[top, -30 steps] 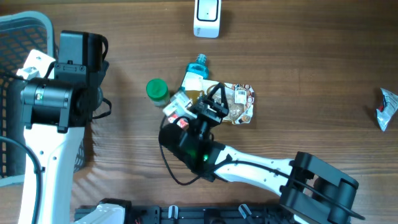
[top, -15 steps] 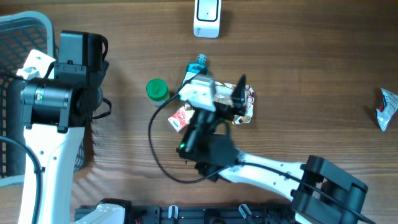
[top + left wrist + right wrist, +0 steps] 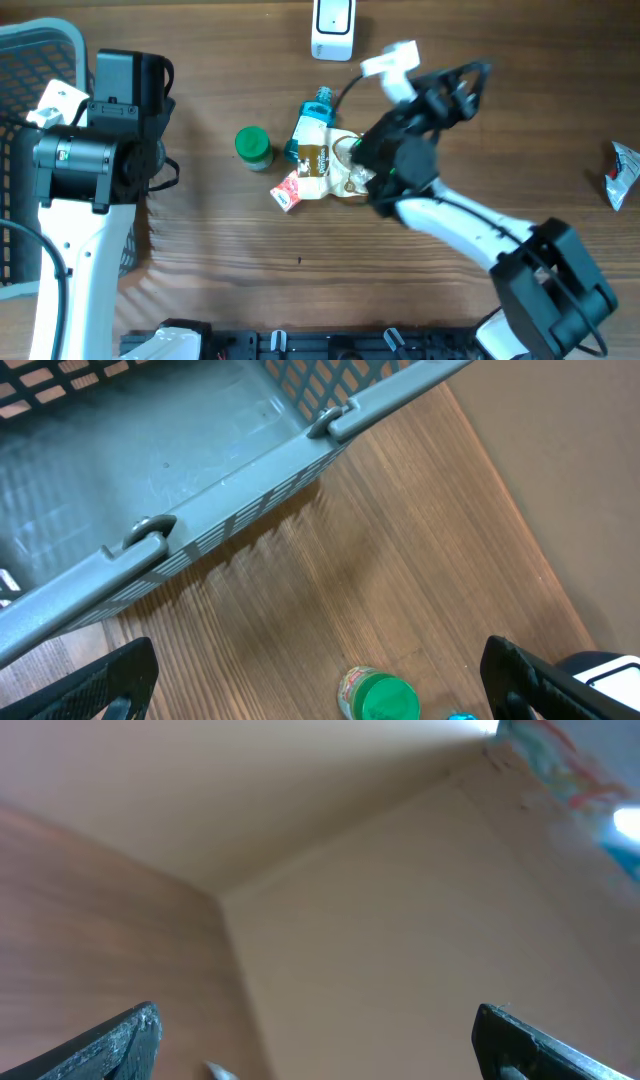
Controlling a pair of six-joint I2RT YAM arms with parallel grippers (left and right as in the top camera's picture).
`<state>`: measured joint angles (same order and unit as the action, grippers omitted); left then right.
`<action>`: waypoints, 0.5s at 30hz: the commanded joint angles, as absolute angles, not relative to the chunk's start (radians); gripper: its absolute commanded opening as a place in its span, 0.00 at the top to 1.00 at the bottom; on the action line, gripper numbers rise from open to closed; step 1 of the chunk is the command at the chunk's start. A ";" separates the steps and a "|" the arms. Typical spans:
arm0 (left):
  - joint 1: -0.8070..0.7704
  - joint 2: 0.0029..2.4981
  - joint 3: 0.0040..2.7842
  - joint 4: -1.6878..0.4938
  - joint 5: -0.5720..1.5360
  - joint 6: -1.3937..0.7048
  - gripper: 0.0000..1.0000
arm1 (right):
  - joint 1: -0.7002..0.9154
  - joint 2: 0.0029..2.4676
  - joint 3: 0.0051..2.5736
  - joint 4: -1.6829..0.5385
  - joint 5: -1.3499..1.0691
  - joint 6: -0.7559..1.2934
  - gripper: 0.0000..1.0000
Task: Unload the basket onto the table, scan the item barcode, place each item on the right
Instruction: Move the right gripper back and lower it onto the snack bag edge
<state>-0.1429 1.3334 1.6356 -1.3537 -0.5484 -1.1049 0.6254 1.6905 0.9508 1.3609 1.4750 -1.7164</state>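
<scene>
Items lie heaped at centre, none lifted toward the scanner at 12 o'clock; left gripper and right gripper both gape empty, so seemingly everything remains to do

To my left a grey slotted basket rests on the brown wooden bench, and a crumpled silver wrapper lies far right.

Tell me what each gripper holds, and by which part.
Nothing is held: the left gripper and the right gripper both stand open, with nothing between their fingers.
</scene>
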 commanded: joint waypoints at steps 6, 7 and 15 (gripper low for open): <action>-0.137 1.336 1.636 -1.353 -0.551 -1.114 0.00 | 0.268 1.687 1.036 0.830 1.421 -1.758 0.00; -0.138 1.336 1.636 -1.353 -0.551 -1.114 0.00 | 0.250 1.692 1.036 0.782 1.396 -1.714 0.00; -0.138 1.336 1.636 -1.353 -0.551 -1.114 0.00 | 0.231 1.702 1.036 0.364 1.087 -1.425 0.00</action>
<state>-0.1429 1.3342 1.6356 -1.3537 -0.5488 -1.1049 0.2222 1.6909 1.0222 0.4412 1.2865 -1.6157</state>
